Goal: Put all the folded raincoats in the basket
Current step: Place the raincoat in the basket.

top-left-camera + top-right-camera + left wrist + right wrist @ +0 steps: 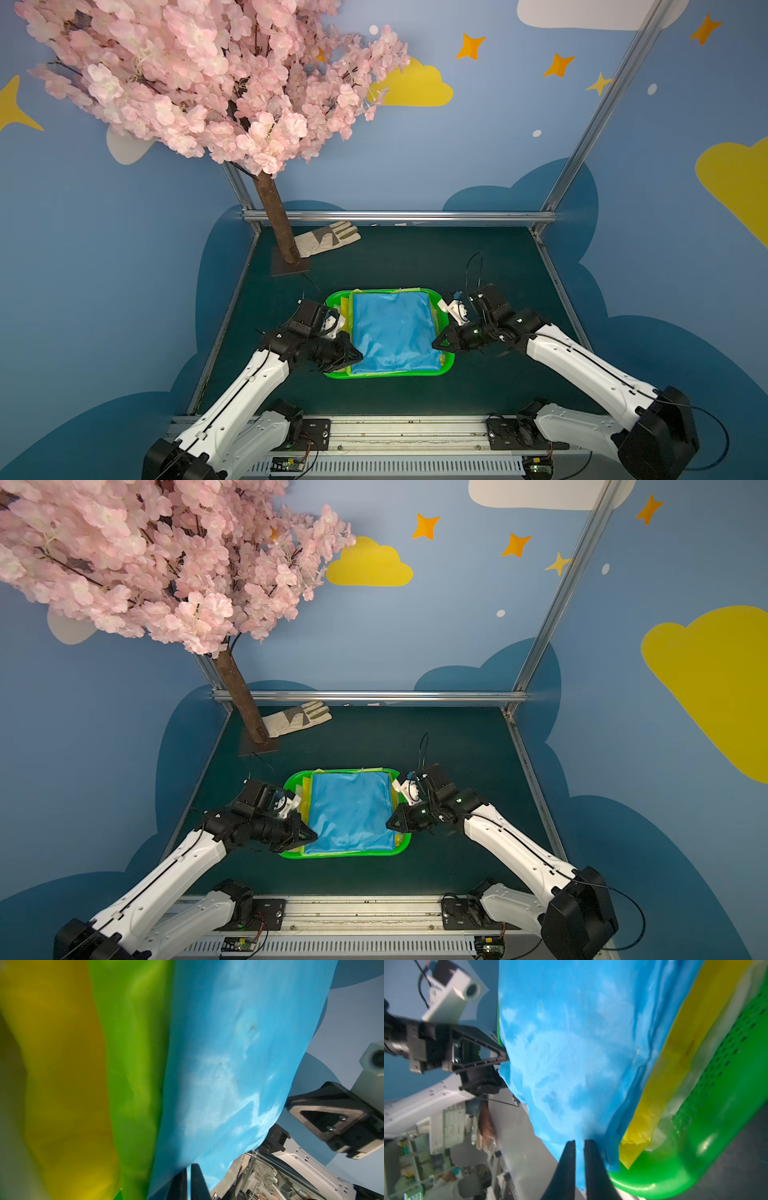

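The folded raincoat (395,328) (351,810) is a blue plastic square lying on top of a stack inside the green basket (386,375) (345,855). My left gripper (357,355) (313,835) is at its near left corner. In the left wrist view the left gripper (189,1167) shows only a thin slit, pinching the raincoat's (228,1064) edge. My right gripper (434,345) (388,824) is at the near right corner. In the right wrist view the right gripper (579,1141) stands slightly parted, with the raincoat's (571,1053) edge loose in the gap above the basket (716,1105).
Yellow folded sheets (664,1084) and a green one (135,1064) lie under the raincoat in the basket. A fake blossom tree's trunk (276,224) stands at the back left on a base plate, with a pale work glove (328,243) beside it. Metal rails (399,216) edge the mat.
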Controlling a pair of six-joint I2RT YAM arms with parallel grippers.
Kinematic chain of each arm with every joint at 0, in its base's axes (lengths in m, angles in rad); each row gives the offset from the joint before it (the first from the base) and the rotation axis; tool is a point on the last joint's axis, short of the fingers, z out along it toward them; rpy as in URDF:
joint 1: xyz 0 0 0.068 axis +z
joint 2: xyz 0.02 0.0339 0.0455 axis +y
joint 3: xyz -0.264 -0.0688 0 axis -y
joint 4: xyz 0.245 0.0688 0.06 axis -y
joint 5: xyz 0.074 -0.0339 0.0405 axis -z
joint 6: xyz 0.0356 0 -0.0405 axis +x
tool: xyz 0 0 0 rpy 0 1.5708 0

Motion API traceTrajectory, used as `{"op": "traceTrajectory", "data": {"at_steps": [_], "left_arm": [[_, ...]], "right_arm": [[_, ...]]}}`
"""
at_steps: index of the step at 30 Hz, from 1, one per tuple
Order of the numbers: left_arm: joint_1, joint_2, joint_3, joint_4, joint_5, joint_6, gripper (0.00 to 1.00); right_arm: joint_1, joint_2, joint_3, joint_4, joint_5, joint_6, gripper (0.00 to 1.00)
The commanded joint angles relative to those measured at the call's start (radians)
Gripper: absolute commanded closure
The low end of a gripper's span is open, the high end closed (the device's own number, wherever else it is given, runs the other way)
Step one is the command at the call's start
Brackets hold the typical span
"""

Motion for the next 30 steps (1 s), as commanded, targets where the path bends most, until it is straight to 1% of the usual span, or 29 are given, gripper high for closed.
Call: {"op": "traceTrajectory", "data": {"at_steps": [1, 2, 4, 6, 8, 10, 14, 17, 18, 20, 23, 25, 26, 28, 30], "left_arm": [[0.007, -0.022, 0.041, -0.026, -0.048, -0.003, 0.76], [0.008, -0.027, 0.049, -0.023, -0.047, -0.004, 0.71], [0.009, -0.035, 0.064, -0.018, -0.049, -0.007, 0.62], [0.010, -0.044, 0.079, -0.013, -0.056, -0.004, 0.56], [0.013, -0.045, 0.095, -0.011, -0.073, 0.007, 0.51], [0.019, -0.036, 0.111, -0.016, -0.095, 0.023, 0.51], [0.039, -0.011, 0.136, -0.024, -0.130, 0.051, 0.50], [0.064, -0.007, 0.148, -0.020, -0.134, 0.063, 0.50], [0.073, -0.008, 0.148, -0.017, -0.131, 0.066, 0.50], [0.093, -0.011, 0.149, -0.012, -0.127, 0.072, 0.50], [0.123, -0.017, 0.156, -0.017, -0.148, 0.094, 0.49], [0.133, -0.025, 0.176, -0.043, -0.227, 0.115, 0.48], [0.137, -0.029, 0.181, -0.050, -0.279, 0.127, 0.47], [0.140, -0.049, 0.189, -0.052, -0.482, 0.129, 0.43], [0.147, -0.072, 0.182, -0.023, -0.624, 0.122, 0.35]], "right_arm": [[-0.019, -0.007, 0.036, -0.016, 0.099, 0.023, 0.61], [-0.019, 0.002, 0.039, -0.014, 0.123, 0.038, 0.57], [-0.019, 0.027, 0.035, 0.022, 0.099, 0.062, 0.54], [-0.009, 0.067, 0.039, 0.055, 0.055, 0.079, 0.51], [0.021, 0.112, 0.043, 0.087, 0.053, 0.093, 0.50], [0.048, 0.156, 0.056, 0.100, 0.064, 0.095, 0.51], [0.070, 0.232, 0.107, 0.101, 0.049, 0.084, 0.59], [0.074, 0.241, 0.140, 0.086, 0.055, 0.066, 0.61], [0.074, 0.240, 0.149, 0.076, 0.061, 0.059, 0.59], [0.071, 0.243, 0.171, 0.047, 0.067, 0.033, 0.53], [0.054, 0.232, 0.201, -0.039, 0.111, -0.014, 0.39], [0.023, 0.204, 0.202, -0.069, 0.132, -0.032, 0.32], [0.003, 0.186, 0.197, -0.070, 0.138, -0.035, 0.30], [-0.057, 0.143, 0.196, -0.073, 0.172, -0.021, 0.27], [-0.106, 0.106, 0.200, -0.070, 0.268, 0.015, 0.26]]}}
